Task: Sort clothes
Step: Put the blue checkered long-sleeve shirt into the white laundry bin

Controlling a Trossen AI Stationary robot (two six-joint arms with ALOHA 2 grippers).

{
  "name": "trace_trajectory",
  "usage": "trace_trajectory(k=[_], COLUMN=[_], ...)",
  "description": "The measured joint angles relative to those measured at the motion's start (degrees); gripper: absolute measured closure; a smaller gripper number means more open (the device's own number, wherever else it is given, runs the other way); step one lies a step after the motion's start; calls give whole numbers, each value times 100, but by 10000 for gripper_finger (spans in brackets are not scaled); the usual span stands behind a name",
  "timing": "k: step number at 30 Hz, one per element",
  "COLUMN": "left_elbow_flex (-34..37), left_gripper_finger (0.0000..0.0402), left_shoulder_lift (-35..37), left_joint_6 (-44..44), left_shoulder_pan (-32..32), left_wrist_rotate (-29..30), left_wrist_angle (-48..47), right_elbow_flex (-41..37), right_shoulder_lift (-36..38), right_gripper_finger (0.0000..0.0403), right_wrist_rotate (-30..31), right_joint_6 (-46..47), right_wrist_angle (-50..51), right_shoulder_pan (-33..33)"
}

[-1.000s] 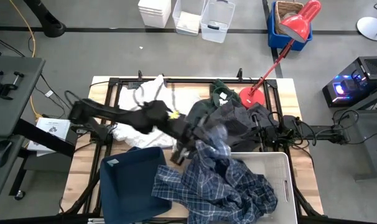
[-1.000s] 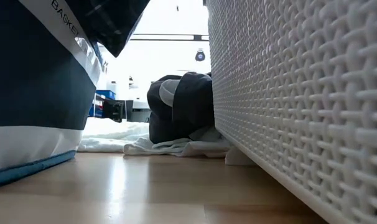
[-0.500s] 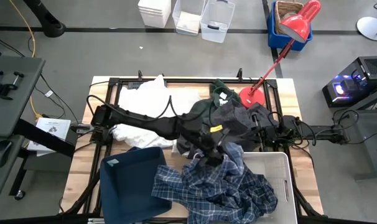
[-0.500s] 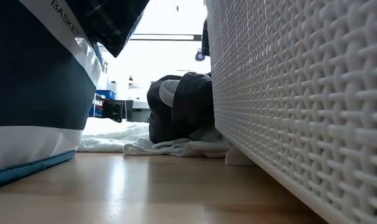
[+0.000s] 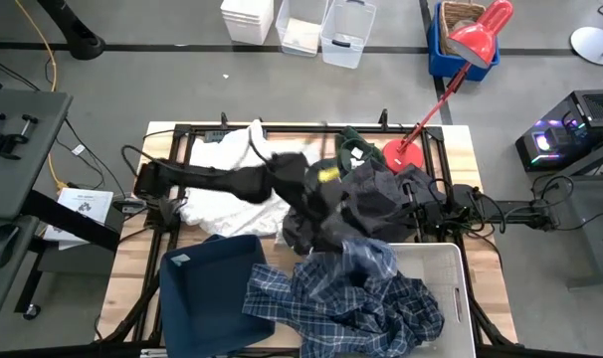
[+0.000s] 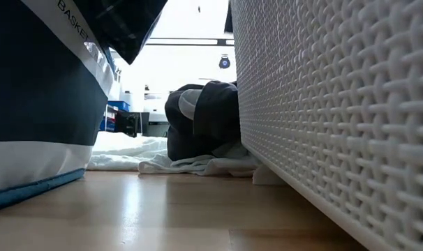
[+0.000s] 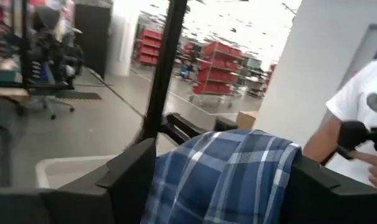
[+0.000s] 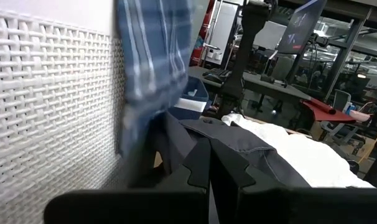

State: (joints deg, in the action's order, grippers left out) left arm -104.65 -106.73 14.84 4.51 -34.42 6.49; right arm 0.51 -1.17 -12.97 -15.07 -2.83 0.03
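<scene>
Wooden table (image 5: 127, 268) in an open workshop, with a white bin (image 5: 459, 261) at its near right corner as reference.

1. Plaid shirt (image 5: 351, 293): draped over the white bin's left rim, spilling onto the navy bin (image 5: 197, 288) beside it.
2. Left gripper (image 7: 219, 152): fingers wide apart, with plaid cloth held between them. Half a second ago this arm reached over the bin's rim; it has now drawn back behind the bin, over the dark pile.
3. Judgement: shirt not yet released, and not fully inside.
4. Right gripper (image 8: 208, 149): fingers together, waiting just behind the bin.
5. Grey jacket (image 5: 376, 199), green hoodie (image 5: 351, 149) and white cloth (image 5: 232, 159) lie behind the bin, unsorted
</scene>
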Motion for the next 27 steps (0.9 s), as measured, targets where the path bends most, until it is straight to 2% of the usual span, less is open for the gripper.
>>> trace_trajectory(k=[3,7,13,17,20,24,27], left_elbow_flex=[-6,5,5,11,11,11,11], left_gripper_finger=[141,149,155,156,156,156,156], left_shoulder_lift=[213,200,-271,-688,-867,-892,-838], left_joint_6=[2,61,416,1079,1309,754,398], left_shoulder_pan=[-109,-56,-12,-50,-34,-34,-30], left_wrist_rotate=[-71,-743,-980,-1477,-1924,-2062,-2077], left_wrist_angle=[-454,-1021,-1227,-1126,-1448,-2325,-2592], right_elbow_flex=[0,0,0,0,0,0,0], right_shoulder_lift=[0,0,0,0,0,2,2], right_gripper_finger=[402,402,402,402,402,402,402], right_wrist_rotate=[0,0,0,0,0,35,34], right_joint_6=[0,0,0,0,0,0,0], right_wrist_angle=[0,0,0,1,0,-8,-2], right_shoulder_pan=[0,0,0,0,-1,-4,-4])
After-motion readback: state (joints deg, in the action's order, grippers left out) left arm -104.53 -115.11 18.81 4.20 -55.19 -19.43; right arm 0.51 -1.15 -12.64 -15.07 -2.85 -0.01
